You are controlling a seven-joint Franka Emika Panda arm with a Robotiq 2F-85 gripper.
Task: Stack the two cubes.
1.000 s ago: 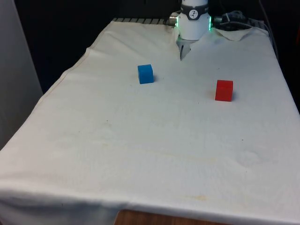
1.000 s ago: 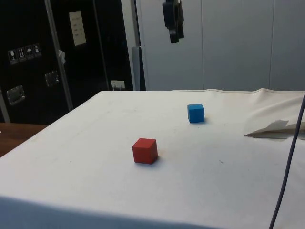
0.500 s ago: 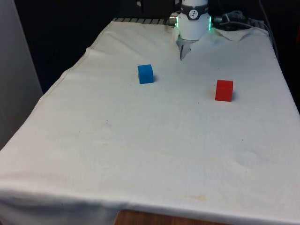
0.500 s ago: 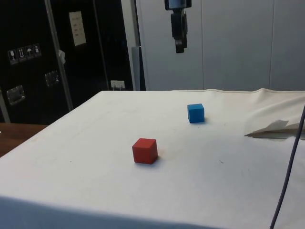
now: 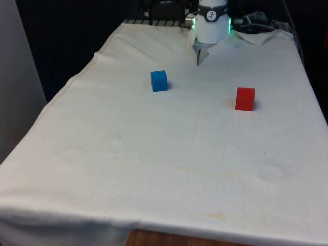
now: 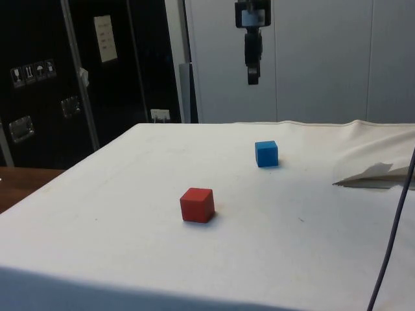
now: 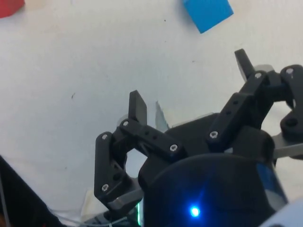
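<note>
Two cubes lie apart; blue cube (image 6: 266, 154) sits below the raised, spread end effector (image 6: 253, 71).

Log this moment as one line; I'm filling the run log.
phase: approach | gripper: open, empty, high above table | blue cube: on cloth | red cube: on cloth, apart | stacked: no

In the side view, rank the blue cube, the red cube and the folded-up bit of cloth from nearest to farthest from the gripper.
The gripper hangs high above the table's far part.
1. Blue cube: almost straight below it.
2 and 3. Red cube, nearer the camera and alone, and the raised cloth fold, at the picture's right edge: too close to call.
</note>
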